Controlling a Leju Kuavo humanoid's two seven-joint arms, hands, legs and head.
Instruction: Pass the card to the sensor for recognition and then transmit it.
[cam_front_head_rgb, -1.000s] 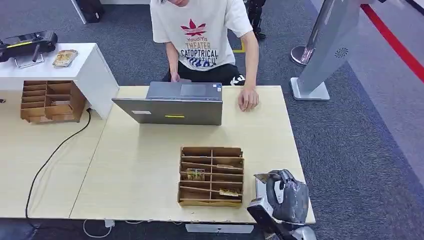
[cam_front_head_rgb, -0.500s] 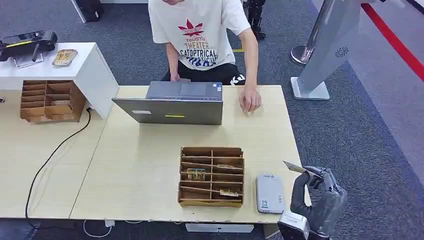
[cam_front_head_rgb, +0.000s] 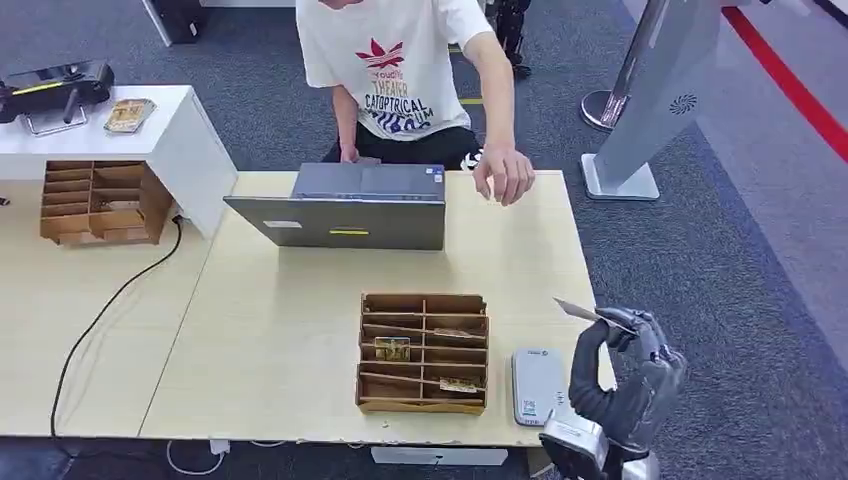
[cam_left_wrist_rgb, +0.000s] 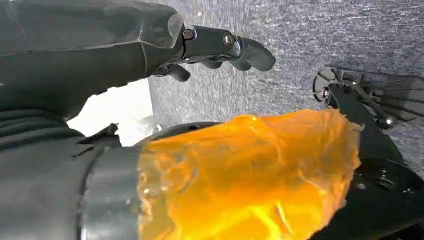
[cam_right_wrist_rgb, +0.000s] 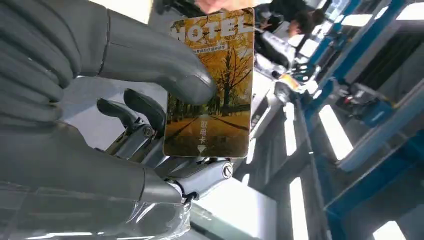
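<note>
While the right robot hand (cam_front_head_rgb: 628, 385) is lifted past the near right corner of the bench (cam_front_head_rgb: 300, 350), it pinches the card (cam_front_head_rgb: 590, 313) between its thumb and fingers. In the right wrist view the card (cam_right_wrist_rgb: 210, 85) shows yellow trees and the word MOTEL. The left robot hand (cam_left_wrist_rgb: 100, 50) hangs over grey carpet with its fingers (cam_left_wrist_rgb: 235, 50) open and holding nothing. Just beside the right robot hand, the grey sensor (cam_front_head_rgb: 539, 386) lies flat on the bench, next to a wooden tray (cam_front_head_rgb: 424, 352) with slots. Farther away stands a laptop (cam_front_head_rgb: 350, 208). Behind it sits a person (cam_front_head_rgb: 400, 70), with one hand (cam_front_head_rgb: 505, 175) raised above the bench edge.
</note>
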